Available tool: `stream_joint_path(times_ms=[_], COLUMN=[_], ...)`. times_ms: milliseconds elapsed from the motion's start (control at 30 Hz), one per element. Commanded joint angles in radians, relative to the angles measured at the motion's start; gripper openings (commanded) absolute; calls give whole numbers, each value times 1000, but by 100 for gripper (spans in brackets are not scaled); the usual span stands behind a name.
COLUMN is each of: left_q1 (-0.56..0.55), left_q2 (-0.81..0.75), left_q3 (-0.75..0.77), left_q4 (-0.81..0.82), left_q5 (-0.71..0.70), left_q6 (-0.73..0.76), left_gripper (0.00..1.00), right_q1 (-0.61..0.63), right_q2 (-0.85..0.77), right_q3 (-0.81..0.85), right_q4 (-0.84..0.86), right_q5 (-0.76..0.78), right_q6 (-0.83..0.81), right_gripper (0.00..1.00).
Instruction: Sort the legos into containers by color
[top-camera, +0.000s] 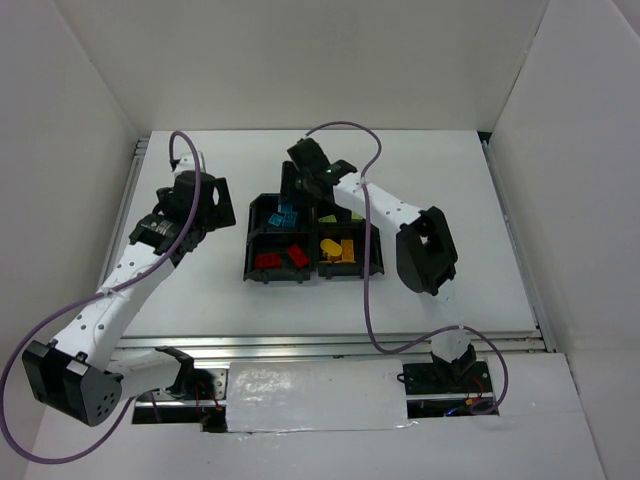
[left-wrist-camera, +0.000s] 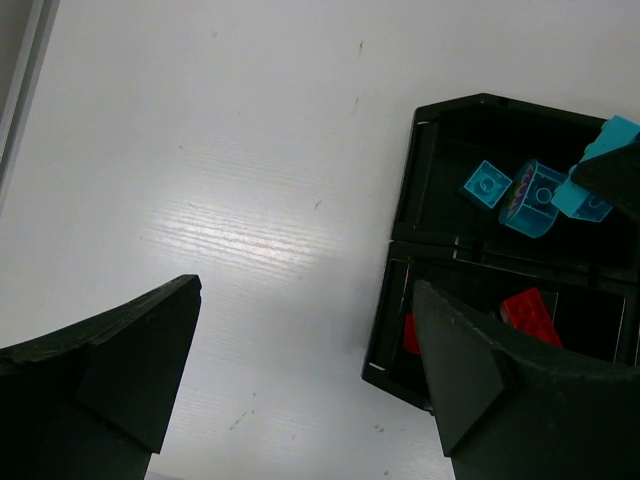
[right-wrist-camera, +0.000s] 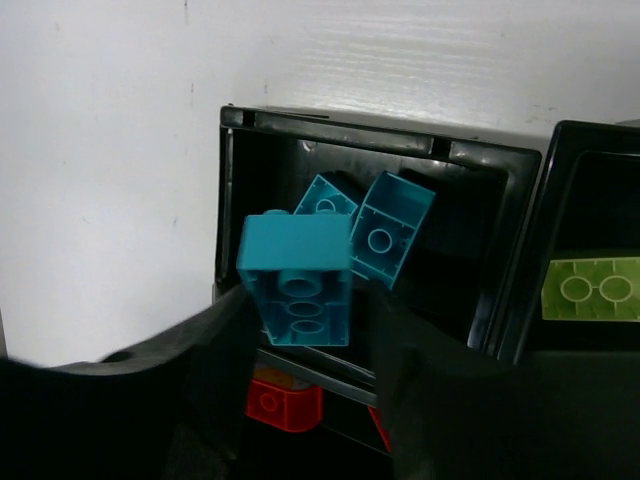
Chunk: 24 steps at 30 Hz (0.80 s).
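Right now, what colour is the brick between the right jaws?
Cyan-blue. The brick shows best in the right wrist view.

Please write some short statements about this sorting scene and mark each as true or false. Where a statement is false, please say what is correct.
1. The right gripper holds a cyan brick over the far-left compartment of the tray, where other cyan bricks lie. True.
2. The left gripper is shut on a brick. False: it is open and empty, over the bare table left of the tray.
3. The red bricks lie in the near-left compartment. True.
4. The yellow bricks share a compartment with the red bricks. False: they lie in the near-right compartment, beside the red one.
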Motion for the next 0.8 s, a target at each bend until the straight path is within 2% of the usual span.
stream_joint_path(times_ms=[0, 33, 67, 133, 167, 300, 367, 567, 667, 767], left_q1=[7, 7, 7, 7, 7, 7, 7, 7, 7, 7], left_q2=[-2, -2, -5, -5, -3, -9, -11, -3, 7, 14], left_q3=[12, 9, 8, 5, 5, 3, 2, 3, 5, 6], left_q4=[42, 45, 48, 48, 48, 50, 50, 58, 65, 67], left_q5=[15, 25, 29, 35, 37, 35, 35, 66, 97, 98], left_q6=[37, 42, 43, 46, 46, 51, 53, 57, 59, 59], left_gripper=[99, 99, 99, 99, 100, 99, 99, 99, 99, 100], right_q1=[0, 1, -2, 0, -2, -57, -106, -317, -406, -474], right_q2=[-19, -16, -16, -26, -35, -68, -139, -323, -352, -354], right_q3=[40, 49, 60, 69, 74, 100, 24, -242, -349, -429], right_q4=[-15, -23, -23, -12, -10, -59, -49, -47, -46, -50], right_q5=[19, 17, 13, 7, 8, 33, 23, 129, 195, 174], right_q6=[-15, -16, -19, -29, -33, -47, -44, -96, -124, -139], right_gripper=[60, 63, 72, 76, 83, 83, 83, 88, 90, 90])
